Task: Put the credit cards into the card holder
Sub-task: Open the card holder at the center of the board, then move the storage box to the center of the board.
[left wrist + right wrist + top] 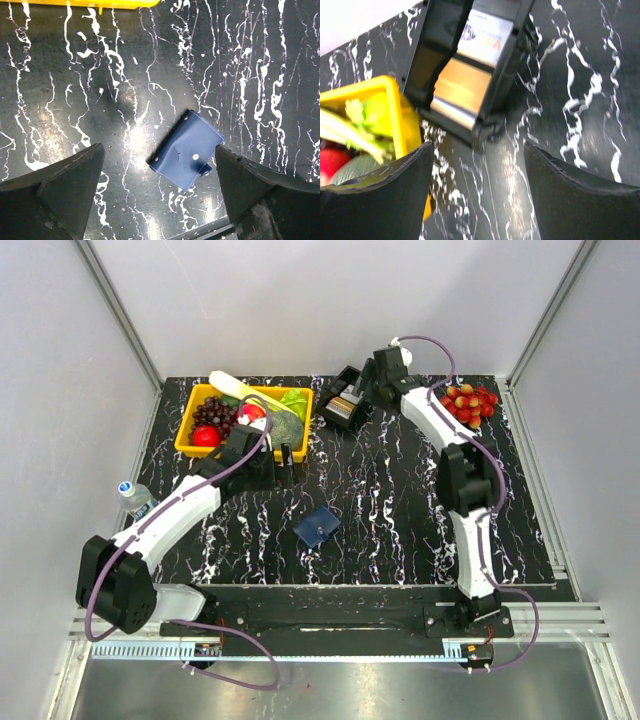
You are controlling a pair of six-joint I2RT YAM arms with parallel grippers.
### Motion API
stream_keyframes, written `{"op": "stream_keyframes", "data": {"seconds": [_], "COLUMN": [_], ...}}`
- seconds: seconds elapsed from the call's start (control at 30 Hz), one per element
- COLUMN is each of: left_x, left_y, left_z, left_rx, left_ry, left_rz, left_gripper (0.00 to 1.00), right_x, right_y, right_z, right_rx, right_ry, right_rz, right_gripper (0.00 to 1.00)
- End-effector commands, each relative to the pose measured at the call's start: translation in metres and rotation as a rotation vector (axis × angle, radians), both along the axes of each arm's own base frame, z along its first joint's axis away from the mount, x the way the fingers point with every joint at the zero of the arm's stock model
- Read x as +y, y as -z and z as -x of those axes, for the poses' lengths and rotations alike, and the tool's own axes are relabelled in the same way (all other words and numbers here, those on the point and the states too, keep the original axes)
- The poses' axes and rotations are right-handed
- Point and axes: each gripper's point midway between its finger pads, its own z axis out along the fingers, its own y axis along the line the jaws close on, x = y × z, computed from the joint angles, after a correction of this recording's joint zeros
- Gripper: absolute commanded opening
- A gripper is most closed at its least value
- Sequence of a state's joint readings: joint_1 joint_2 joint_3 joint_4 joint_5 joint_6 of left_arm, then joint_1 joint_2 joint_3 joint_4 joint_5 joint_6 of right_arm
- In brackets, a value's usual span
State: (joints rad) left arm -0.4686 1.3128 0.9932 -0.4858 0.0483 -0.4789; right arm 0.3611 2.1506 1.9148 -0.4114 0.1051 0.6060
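The credit cards lie in a black tray (506, 75) at the back of the table: an orange-tan card (462, 86) and a white printed card (485, 31), with a pale one's edge below. My right gripper (479, 170) hovers open just short of the tray, nothing between its fingers; from above it (362, 380) is at the tray's right side. The card holder (187, 150) is a dark-blue case, folded shut with a snap, flat on the table. My left gripper (159, 165) stands open above it, empty. In the top view the card holder (317, 527) lies near the middle front.
A yellow basket (243, 420) of fruit and vegetables stands at the back left, close to the tray and to my left gripper (278, 458). A bunch of grapes (468, 403) lies at the back right. A water bottle (135, 497) sits at the table's left edge.
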Motion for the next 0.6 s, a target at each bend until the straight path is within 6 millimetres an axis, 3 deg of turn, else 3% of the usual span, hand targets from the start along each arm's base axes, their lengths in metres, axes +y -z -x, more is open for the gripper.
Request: {"op": "stream_keyframes", "data": {"seconds": [0.0, 0.03, 0.07, 0.2, 0.3, 0.4, 0.57], "left_x": [0.009, 0.011, 0.012, 0.017, 0.021, 0.025, 0.025], "left_y": [-0.001, -0.001, 0.000, 0.004, 0.006, 0.008, 0.004], "left_z": [-0.005, -0.006, -0.006, -0.008, -0.009, -0.012, -0.014], "left_rx": [0.015, 0.018, 0.024, 0.032, 0.039, 0.044, 0.040], "left_ry": [0.004, 0.002, -0.001, -0.005, -0.005, -0.012, -0.011], "left_rz": [-0.021, -0.017, -0.014, -0.020, -0.024, -0.023, -0.013], "left_gripper": [0.96, 0.96, 0.96, 0.96, 0.96, 0.96, 0.96], "right_x": [-0.003, -0.006, -0.009, -0.015, -0.027, -0.023, -0.030], "right_y": [0.004, 0.017, 0.009, 0.046, 0.060, 0.069, 0.068], "right_z": [-0.039, -0.048, -0.057, -0.075, -0.071, -0.066, -0.048], "right_rx": [0.039, 0.059, 0.037, 0.049, 0.072, 0.086, 0.123], "right_ry": [0.064, 0.087, 0.104, 0.114, 0.144, 0.098, 0.096], "right_rz": [0.031, 0.068, 0.078, 0.108, 0.167, 0.163, 0.190], "right_gripper": [0.78, 0.79, 0.80, 0.79, 0.79, 0.74, 0.72]}}
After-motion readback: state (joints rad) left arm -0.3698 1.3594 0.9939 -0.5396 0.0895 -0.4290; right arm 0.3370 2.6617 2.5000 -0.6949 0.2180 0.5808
